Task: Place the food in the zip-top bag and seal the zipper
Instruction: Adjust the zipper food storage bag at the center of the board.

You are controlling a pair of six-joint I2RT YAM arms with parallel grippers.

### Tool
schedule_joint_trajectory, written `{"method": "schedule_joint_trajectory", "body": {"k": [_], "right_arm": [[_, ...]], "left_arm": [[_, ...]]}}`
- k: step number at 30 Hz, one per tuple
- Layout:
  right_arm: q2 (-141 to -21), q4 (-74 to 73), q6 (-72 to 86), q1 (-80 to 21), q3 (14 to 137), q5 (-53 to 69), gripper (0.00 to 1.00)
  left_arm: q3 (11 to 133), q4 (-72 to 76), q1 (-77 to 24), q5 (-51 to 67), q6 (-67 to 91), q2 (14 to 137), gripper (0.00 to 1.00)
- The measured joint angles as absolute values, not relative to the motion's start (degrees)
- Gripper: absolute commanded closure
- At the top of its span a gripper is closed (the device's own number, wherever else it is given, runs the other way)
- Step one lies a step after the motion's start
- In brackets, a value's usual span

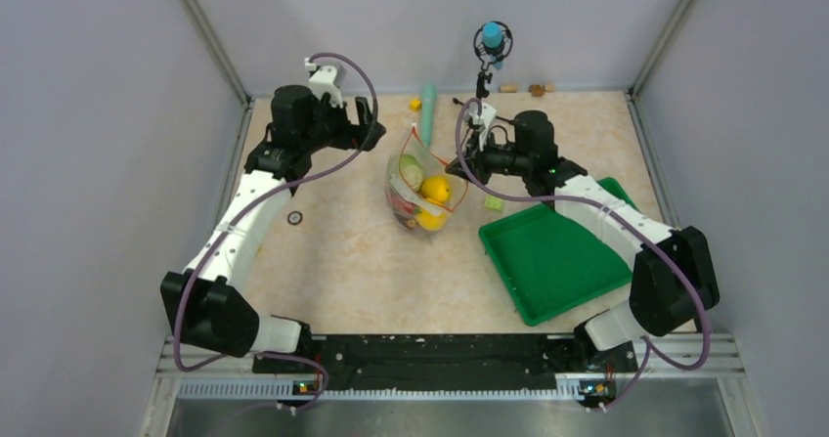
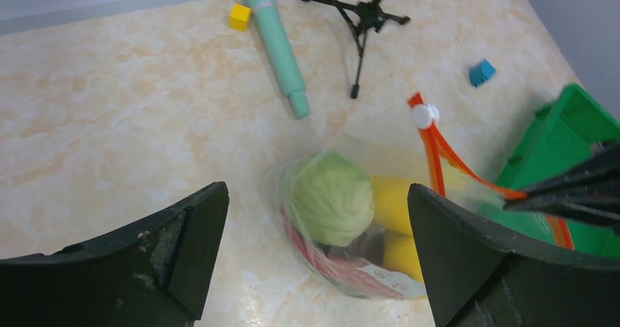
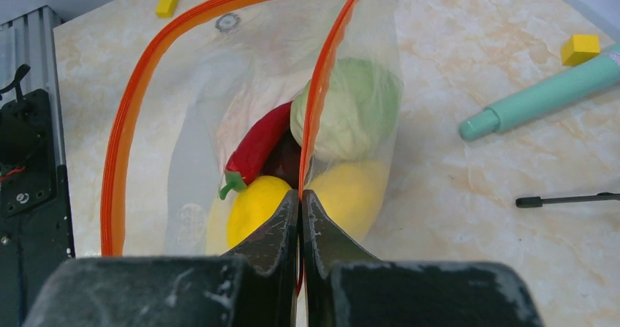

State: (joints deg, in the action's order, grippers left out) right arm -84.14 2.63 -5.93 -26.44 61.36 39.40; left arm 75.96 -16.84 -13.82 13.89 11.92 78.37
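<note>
The zip-top bag point(image 1: 418, 191) lies mid-table with its mouth held up and gaping. Inside is the food: a green leafy ball point(image 3: 354, 111), a red chili point(image 3: 257, 146), a dark red round piece point(image 3: 287, 162) and yellow pieces point(image 3: 252, 208). My right gripper point(image 3: 301, 195) is shut on one orange zipper point(image 3: 320, 100) strip; the other strip point(image 3: 135, 107) bows away from it. The white slider point(image 2: 424, 115) sits at the zipper's far end. My left gripper point(image 2: 318, 257) hangs open above the bag's left side, holding nothing.
A green tray point(image 1: 552, 256) lies right of the bag, under my right arm. A teal stick point(image 2: 274, 42), a yellow block point(image 2: 239, 16), a blue block point(image 2: 481, 72) and a small black tripod point(image 2: 362, 20) stand behind the bag. A small ring point(image 1: 294, 218) lies at left.
</note>
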Motion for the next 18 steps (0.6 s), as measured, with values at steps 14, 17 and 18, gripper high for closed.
{"method": "schedule_joint_trajectory", "body": {"k": [14,17,18], "right_arm": [[-89.86,-1.91,-8.43,-25.52,69.47,41.3,1.0],[-90.67,-2.55,-9.02,-25.43,70.59,41.6,1.0],[-90.94,-2.63,-9.15,-25.41,70.78,41.69,1.0]], "left_arm": [[73.47,-16.01,-5.23,46.22,-6.66,90.32,0.05],[76.47,-19.14,-4.29,50.54,-8.12,95.66,0.03],[77.3,-19.99,-4.45,51.59,-8.36,96.86,0.03]]}}
